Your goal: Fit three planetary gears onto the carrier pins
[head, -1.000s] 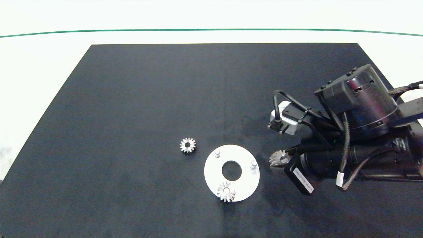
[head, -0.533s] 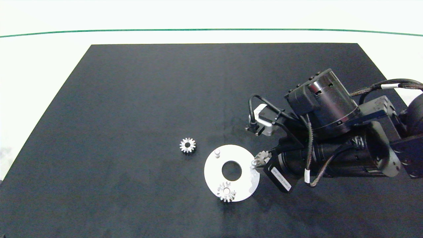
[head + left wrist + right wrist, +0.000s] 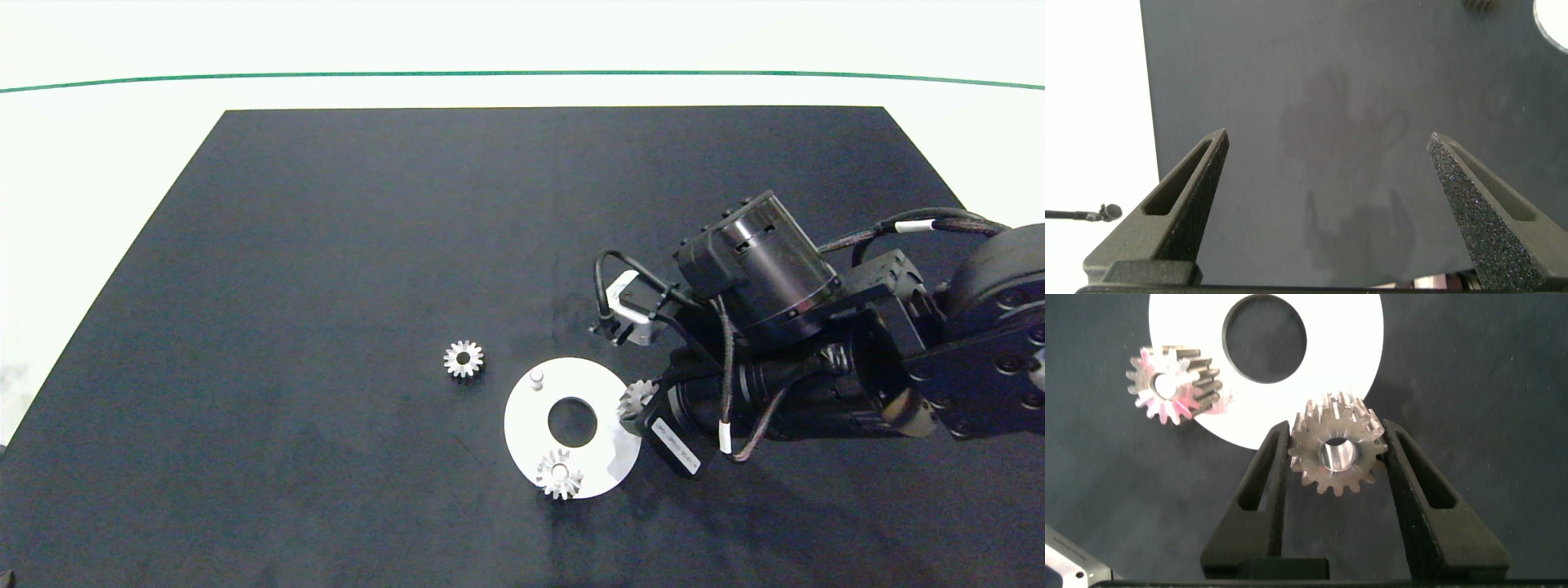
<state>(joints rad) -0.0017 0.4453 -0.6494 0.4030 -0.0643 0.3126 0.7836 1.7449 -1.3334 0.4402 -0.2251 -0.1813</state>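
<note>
Right gripper (image 3: pixel 1335 457) clamped on one silver gear (image 3: pixel 1335 456), held flat with bore facing down, over the white disc's (image 3: pixel 531 425) right rim, seemingly so the hole can drop onto the pin hidden beneath. Second gear (image 3: pixel 559 474) already seated on the near pin; third gear (image 3: pixel 464 358) loose left of the disc, beside the bare pin (image 3: pixel 536 378). Left gripper (image 3: pixel 1327 204) spread wide, parked over bare mat.

A black mat (image 3: pixel 326 245) carries a white disc (image 3: pixel 531 425) and a loose gear (image 3: pixel 464 358).
</note>
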